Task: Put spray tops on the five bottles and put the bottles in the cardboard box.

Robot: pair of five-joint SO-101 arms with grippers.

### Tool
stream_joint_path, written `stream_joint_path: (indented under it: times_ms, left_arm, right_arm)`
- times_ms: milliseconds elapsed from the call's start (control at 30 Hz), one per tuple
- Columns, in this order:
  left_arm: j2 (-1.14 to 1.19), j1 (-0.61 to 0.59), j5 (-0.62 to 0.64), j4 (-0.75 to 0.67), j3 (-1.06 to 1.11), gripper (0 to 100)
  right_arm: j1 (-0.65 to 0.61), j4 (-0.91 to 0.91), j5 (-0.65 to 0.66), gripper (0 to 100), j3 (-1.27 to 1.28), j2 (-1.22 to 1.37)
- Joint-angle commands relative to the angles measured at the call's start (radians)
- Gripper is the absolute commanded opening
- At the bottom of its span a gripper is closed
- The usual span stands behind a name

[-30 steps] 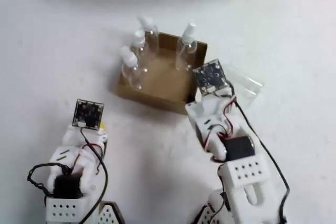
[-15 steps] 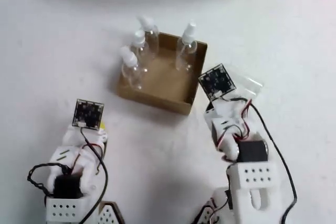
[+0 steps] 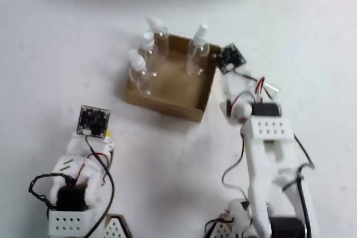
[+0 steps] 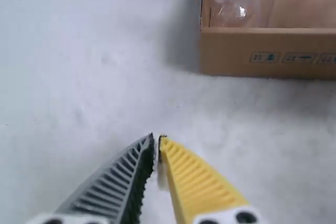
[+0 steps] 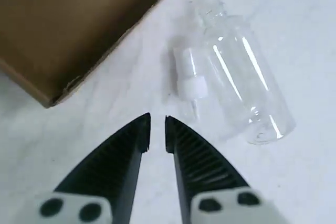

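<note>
Four clear plastic bottles with white spray tops [image 3: 198, 51] stand in the brown cardboard box [image 3: 167, 104], mid-worktop and nearer the far edge. A fifth clear bottle [image 5: 247, 82] lies on the white worktop [image 3: 56, 37] just beside the box, with a loose white spray top [image 5: 190, 77] next to it. The right gripper [image 5: 157, 124] hovers by them, its fingers almost together and pinching nothing. The left gripper [image 4: 156, 142] is near the front edge, fingers pressed together. The blue print [image 4: 286, 57] on the box wall is too small to read.
</note>
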Motion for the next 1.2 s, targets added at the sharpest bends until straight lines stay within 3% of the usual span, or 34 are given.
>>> stream_joint_path:
  times_ms: [0,333,467,567,1167]
  left_arm:
    - [-0.007,-0.008,-0.009,0.002,-0.003,3]
    - [-0.007,-0.008,-0.009,0.002,-0.003,3]
    - [-0.007,-0.008,-0.009,0.002,-0.003,3]
    - [-0.007,-0.008,-0.009,0.002,-0.003,3]
    - [-0.007,-0.008,-0.009,0.0,-0.003,3]
  right_arm:
    - [0.031,-0.002,0.077,2.0,-0.16,0.102]
    - [0.062,0.002,0.087,2.2,-0.43,0.473]
    - [0.064,0.018,0.176,9.1,-0.5,0.585]
    - [0.065,0.048,0.207,13.5,-0.546,0.638]
    - [0.09,0.127,0.276,11.1,-0.614,0.776]
